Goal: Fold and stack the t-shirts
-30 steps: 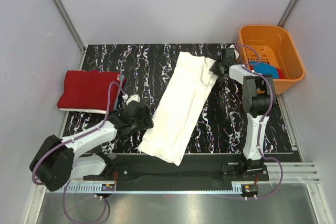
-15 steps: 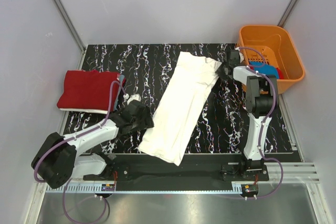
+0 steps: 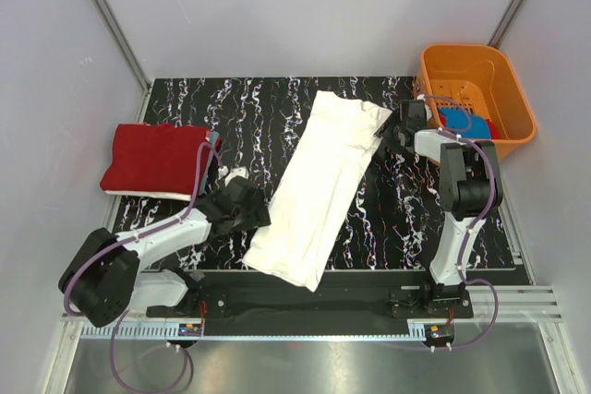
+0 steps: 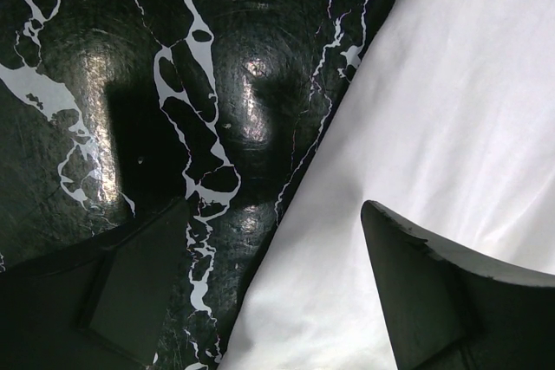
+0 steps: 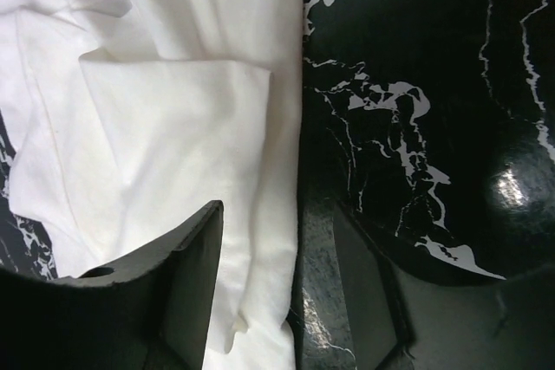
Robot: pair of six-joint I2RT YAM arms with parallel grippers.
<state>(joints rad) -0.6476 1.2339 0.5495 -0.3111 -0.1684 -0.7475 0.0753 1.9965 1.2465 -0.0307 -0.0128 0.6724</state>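
1. Just now the right gripper backed off the long white cloth t-shirt, which lies diagonally between both grippers. Its jaws are part open and empty, and the sleeve fold seems done.
2. Meanwhile the left gripper, open wider, straddles its near edge.

Soft matt white t-shirt cloth; glossy marbled table

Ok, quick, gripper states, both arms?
Left gripper: open, straddling the white t-shirt edge, holding nothing.
Right gripper: open over the same shirt's edge, not clamped.
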